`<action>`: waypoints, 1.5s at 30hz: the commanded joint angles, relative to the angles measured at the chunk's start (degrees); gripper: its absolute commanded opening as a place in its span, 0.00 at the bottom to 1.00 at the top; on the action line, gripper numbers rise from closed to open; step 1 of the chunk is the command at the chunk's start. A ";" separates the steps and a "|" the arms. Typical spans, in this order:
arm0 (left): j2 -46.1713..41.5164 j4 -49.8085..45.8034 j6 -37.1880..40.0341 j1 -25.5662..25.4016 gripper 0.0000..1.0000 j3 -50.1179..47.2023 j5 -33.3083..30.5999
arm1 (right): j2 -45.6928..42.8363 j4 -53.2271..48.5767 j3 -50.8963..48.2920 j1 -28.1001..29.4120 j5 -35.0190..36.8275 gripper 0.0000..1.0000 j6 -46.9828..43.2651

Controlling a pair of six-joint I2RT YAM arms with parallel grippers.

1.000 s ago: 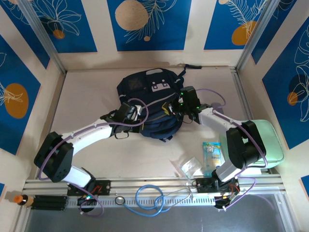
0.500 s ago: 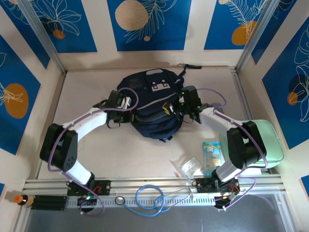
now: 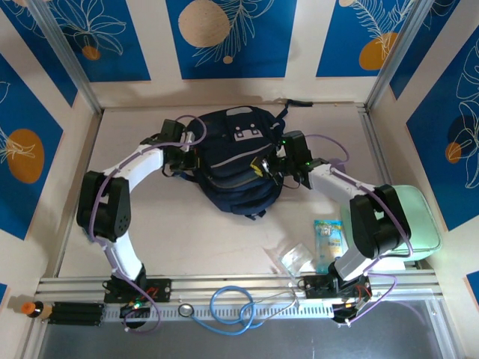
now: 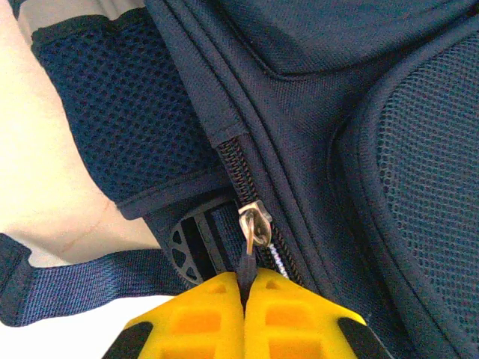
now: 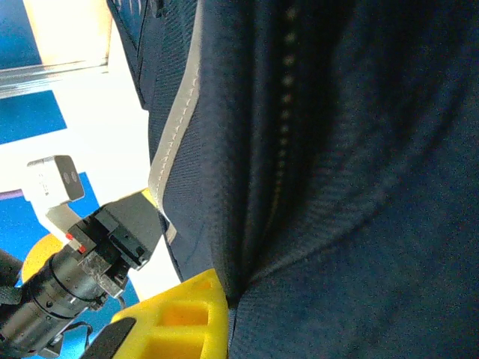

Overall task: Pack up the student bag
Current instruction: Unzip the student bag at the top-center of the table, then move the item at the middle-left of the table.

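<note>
1. Left gripper (image 4: 245,290) is clenched on the zipper pull (image 4: 248,250) of the student bag (image 3: 233,161), its yellow pads meeting on the thin tab just below the slider (image 4: 254,221); the hold is narrow, so a tug out of line with the zipper track could, I judge, let the tab slip from the pads.
2. Right gripper (image 3: 269,166) sits at the bag's right flank; its wrist view shows a fold of navy fabric tucked against its yellow finger (image 5: 187,314), so it seems to pinch the cloth as an anchor; if that pinch is shallow, the cloth may creep free and the whole bag would drag after the left arm instead of the slider running.
3. The bag lies flat on the table (image 3: 150,224), toward the far wall and between the two arms; soft fabric beside the teeth could bunch into the slider and jam it, most likely where the track curves.
4. A webbing strap (image 4: 75,288) lies near the left pads; it could snag on the gripper as it travels.
5. A mint green case (image 3: 423,217), a small packet (image 3: 328,238) and a clear pouch (image 3: 293,258) lie outside the bag near the right arm's base; I cannot tell which way the zipper is meant to run; closing it now would leave them unpacked.
</note>
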 commanded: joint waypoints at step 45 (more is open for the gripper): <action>-24.01 4.51 -0.16 9.12 1.00 -12.25 1.13 | 15.21 -42.55 21.93 -23.22 42.26 0.94 -46.45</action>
